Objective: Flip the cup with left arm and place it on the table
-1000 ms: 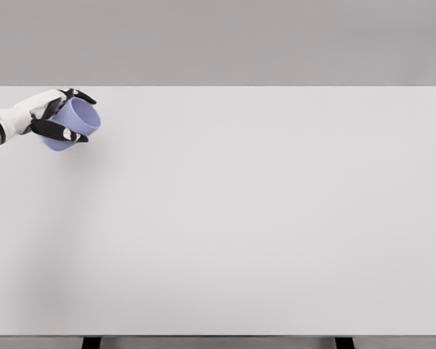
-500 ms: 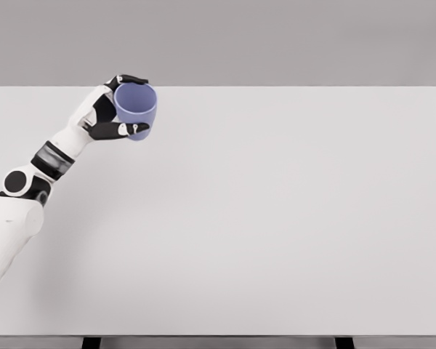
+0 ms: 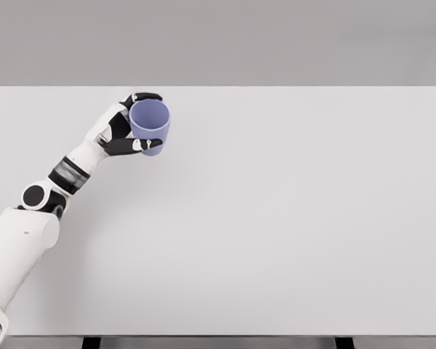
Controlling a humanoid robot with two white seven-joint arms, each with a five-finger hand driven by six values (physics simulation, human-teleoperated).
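The purple cup (image 3: 150, 126) is being gripped upright, mouth open, by the left hand (image 3: 122, 131) near the white table's (image 3: 291, 218) far left edge, its base being visible below the lower finger.

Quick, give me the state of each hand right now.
Left hand: shut on the purple cup, its opening facing up toward the camera.
Right hand: not in view.

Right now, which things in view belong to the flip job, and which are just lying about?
In the job:
- blue cup, mouth up
- left hand, fingers around the cup
- white table, where it goes

Lying about:
- nothing visible
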